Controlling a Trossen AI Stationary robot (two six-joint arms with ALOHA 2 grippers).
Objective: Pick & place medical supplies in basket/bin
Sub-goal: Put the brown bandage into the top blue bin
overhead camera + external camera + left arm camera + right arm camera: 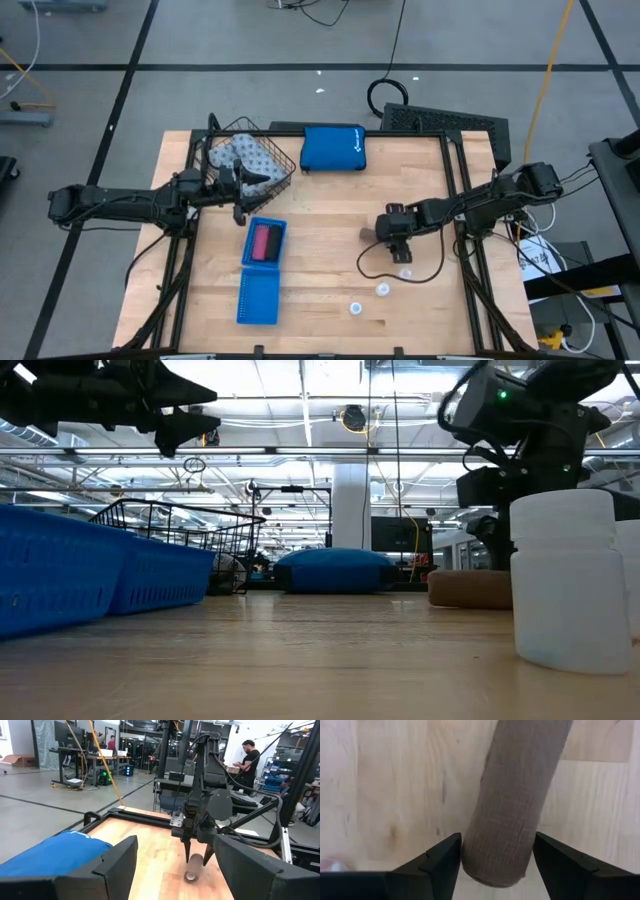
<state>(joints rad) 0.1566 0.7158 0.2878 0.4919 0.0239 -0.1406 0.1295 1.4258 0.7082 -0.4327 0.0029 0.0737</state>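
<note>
Right gripper – fingers straddling brown roll, touching or not: cannot tell | risk – roll squirts sideways | left gripper spread, above basket

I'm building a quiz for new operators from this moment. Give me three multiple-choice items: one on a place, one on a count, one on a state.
1. Where does the pink roll lie?
A. in the blue tray
B. in the wire basket
C. on the bare table

2. How many white discs lie on the table?
A. one
B. three
C. five

3. How does the right tool stand to the brown roll?
A. far off from it
B. lifting it high above the table
C. one finger on each side of it, roll on the table

Answers: 1 A, the high view shows pink inside the tray's compartment. 2 B, three white spots show near the table's front. 3 C, the right wrist view shows the roll's end between both fingers.
</note>
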